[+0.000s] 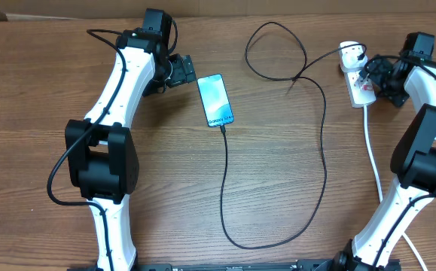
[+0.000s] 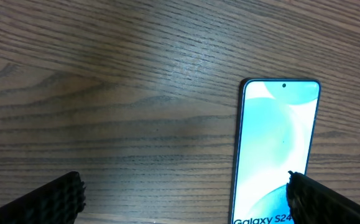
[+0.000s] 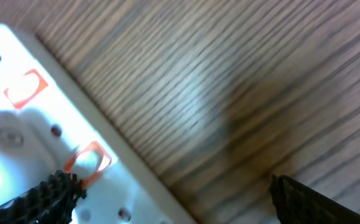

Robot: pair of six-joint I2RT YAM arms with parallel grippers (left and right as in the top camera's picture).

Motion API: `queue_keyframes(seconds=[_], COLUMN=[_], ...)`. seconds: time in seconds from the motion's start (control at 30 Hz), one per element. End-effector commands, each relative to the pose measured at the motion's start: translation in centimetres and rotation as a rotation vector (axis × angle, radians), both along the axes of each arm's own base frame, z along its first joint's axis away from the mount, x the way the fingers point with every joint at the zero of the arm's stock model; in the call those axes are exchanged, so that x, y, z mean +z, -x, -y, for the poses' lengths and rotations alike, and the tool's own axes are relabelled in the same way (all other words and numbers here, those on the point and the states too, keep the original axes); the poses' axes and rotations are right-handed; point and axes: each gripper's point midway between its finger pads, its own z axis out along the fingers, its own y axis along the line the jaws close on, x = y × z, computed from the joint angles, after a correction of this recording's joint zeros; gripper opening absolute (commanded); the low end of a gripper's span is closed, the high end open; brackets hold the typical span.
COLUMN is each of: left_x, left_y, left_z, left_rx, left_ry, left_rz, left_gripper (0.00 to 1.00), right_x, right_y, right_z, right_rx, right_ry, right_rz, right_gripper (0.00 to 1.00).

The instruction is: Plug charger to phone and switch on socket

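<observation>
The wooden table (image 1: 44, 83) carries everything. The charger (image 1: 322, 150) is the longest thing on it. Its black cable leaves the near end of the phone (image 1: 215, 100), runs toward the near edge, curves back up the right half and loops by the far edge. It ends at its plug adapter, at the far end of the socket (image 1: 359, 89). The socket lies by the far right corner, its thick white cord (image 1: 373, 162) trailing toward the near edge. The phone lies face up in the far middle (lit screen reading "Galaxy S24"). The left hand (image 1: 181, 73) hovers just beside the phone's far left corner, fingers spread wide. The right hand (image 1: 370, 77) is over the socket, also spread, one fingertip (image 3: 43, 199) above the white strip.
</observation>
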Motion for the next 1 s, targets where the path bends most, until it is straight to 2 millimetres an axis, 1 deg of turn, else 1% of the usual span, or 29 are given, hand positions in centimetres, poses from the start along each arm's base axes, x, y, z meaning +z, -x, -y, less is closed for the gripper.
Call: queue_keyframes(seconds=[0.0,0.1,0.23,0.3,0.43,0.57,0.63,0.7,0.73,0.87,0.97], left_x=[1.5,1.5,1.5,1.5,1.5,1.5,1.5,1.5,1.5,1.5,1.5], left_y=[-0.4,-0.4,-0.4,-0.4,-0.4,-0.4,-0.4,-0.4,-0.4,-0.4,-0.4], left_z=[-0.2,-0.2,-0.2,-0.2,-0.3,-0.3,-0.3,-0.2,-0.2,-0.2,-0.3], left_rx=[0.020,0.020,0.020,0.020,0.021,0.021,0.020,0.020,0.020,0.020,0.020], left_ry=[0.016,0.017,0.016,0.016,0.017,0.017,0.017,0.017,0.017,0.017,0.017], left_rz=[0.031,0.031,0.031,0.031,0.031,0.031,0.031,0.031,0.031,0.031,0.031], left_gripper=[1.00,1.00,1.00,1.00,1.00,1.00,1.00,1.00,1.00,1.00,1.00], right_x=[3.7,7.2,11.6,14.3,20.2,26.2,28.8,30.8,32.0,34.3,35.1], right_y=[-0.5,-0.4,0.7,1.5,4.0,7.6,9.7,11.8,13.4,17.5,20.3], right_z=[-0.3,0.1,0.4,0.3,-0.6,-2.0,-2.8,-3.6,-4.3,-5.9,-7.0], right_rx=[0.036,0.035,0.022,0.011,0.010,0.002,-0.002,-0.021,-0.036,-0.035,-0.035], right_ry=[0.014,0.037,0.058,0.065,0.091,0.113,0.121,0.116,0.109,0.114,0.115], right_rz=[0.066,0.116,0.168,0.196,0.260,0.330,0.361,0.385,0.399,0.417,0.421], right_gripper=[1.00,1.00,1.00,1.00,1.00,1.00,1.00,1.00,1.00,1.00,1.00])
